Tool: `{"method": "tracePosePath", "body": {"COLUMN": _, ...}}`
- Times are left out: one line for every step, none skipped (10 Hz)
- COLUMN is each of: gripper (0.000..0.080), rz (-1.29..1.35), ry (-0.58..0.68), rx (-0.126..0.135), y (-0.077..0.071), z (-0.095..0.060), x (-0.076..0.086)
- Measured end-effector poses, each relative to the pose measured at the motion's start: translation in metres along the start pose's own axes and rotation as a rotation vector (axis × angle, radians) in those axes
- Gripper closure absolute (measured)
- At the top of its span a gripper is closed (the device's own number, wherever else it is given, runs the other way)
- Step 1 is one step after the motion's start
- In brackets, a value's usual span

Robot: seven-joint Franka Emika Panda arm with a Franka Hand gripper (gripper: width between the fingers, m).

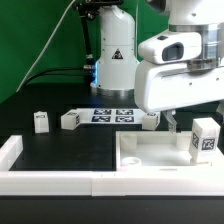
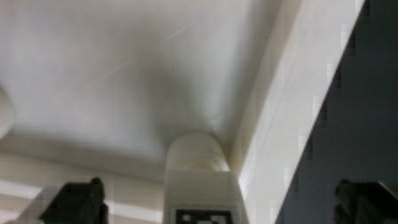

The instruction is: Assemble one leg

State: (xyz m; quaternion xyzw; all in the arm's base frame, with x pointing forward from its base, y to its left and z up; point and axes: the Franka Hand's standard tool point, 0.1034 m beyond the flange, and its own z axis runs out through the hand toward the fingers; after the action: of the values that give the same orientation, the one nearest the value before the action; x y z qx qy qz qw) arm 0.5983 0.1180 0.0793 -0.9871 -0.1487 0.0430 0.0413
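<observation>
Tool straddles upright leg, fingers spread wide.

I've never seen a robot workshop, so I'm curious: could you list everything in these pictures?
legs: four, white with black-and-white markers; three in a row on the table, one upright at the panel.
panel: one, white, raised rims; front, the exterior view's right.
marker board: one, white with black tags; flat, mid-table.
rail: one, white; along the table's front.
table: one, black.
robot arm: one, white; above the panel.
claw: one, dark fingers; open, a leg between them, untouched.
</observation>
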Motion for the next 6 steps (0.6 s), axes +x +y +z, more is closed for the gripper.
{"method": "tracePosePath", "body": {"gripper": 0.015, "rz": 0.001, "ry": 0.032, "rx": -0.003, "y": 0.002, "z": -0.003, "x": 0.015}}
{"method": "tracePosePath", "body": {"gripper": 0.015, "rz": 0.001, "ry": 0.032, "rx": -0.002, "y": 0.002, "z": -0.003, "x": 0.016}}
{"method": "tracePosePath", "body": {"gripper": 0.015, "rz": -0.002, "ry": 0.035, "rx": -0.001, "y": 0.004, "z": -0.005, "x": 0.022}}
{"method": "tracePosePath", "body": {"gripper": 0.015, "rz": -0.012, "ry": 0.038, "rx": 0.002, "y": 0.007, "z": -0.006, "x": 0.035}}
{"method": "tracePosePath", "body": {"gripper": 0.015, "rz": -0.01, "ry": 0.046, "rx": 0.003, "y": 0.009, "z": -0.004, "x": 0.04}}
{"method": "tracePosePath", "body": {"gripper": 0.015, "rz": -0.012, "ry": 0.055, "rx": 0.001, "y": 0.008, "z": -0.001, "x": 0.04}}
